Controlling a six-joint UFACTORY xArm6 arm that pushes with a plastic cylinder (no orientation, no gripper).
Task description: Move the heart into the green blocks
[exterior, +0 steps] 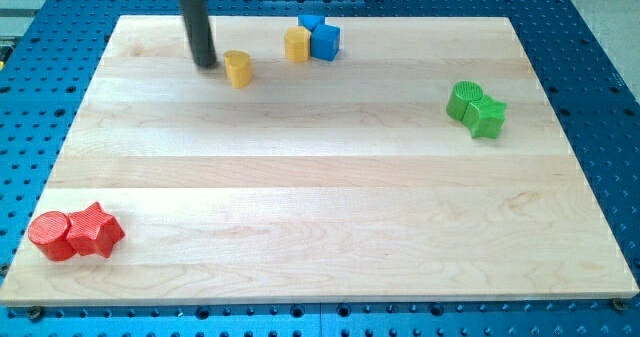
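My tip rests on the board near the view's top left. A yellow block that looks heart-shaped lies just to the right of the tip, a small gap apart. Two green blocks sit together at the view's right: a round one and a star-shaped one, touching each other. The yellow heart is far to the left of them.
A second yellow block touches a blue block at the view's top middle. A red round block and a red star-like block sit together at the bottom left. The wooden board lies on a blue pegboard.
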